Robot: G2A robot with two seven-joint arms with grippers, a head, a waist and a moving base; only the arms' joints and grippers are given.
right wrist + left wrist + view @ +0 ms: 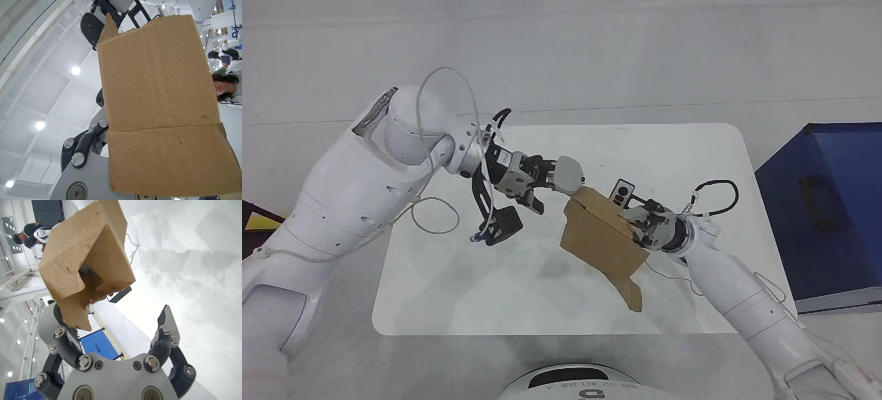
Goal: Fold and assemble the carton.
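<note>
Brown carton (597, 245), half-folded (edges ragged).

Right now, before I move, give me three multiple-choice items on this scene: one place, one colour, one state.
1. Where is the carton? A) flat on the floor B) in the right pincer, over the table C) on a shelf
2. What colour is the box beside the table? A) red B) blue C) green
3. The left pincer is: A) open B) shut C) shut on a cable
Answers: 1 B, the right pincer grips it; 2 B, its top is blue; 3 A, its fingers stand wide apart.
</note>
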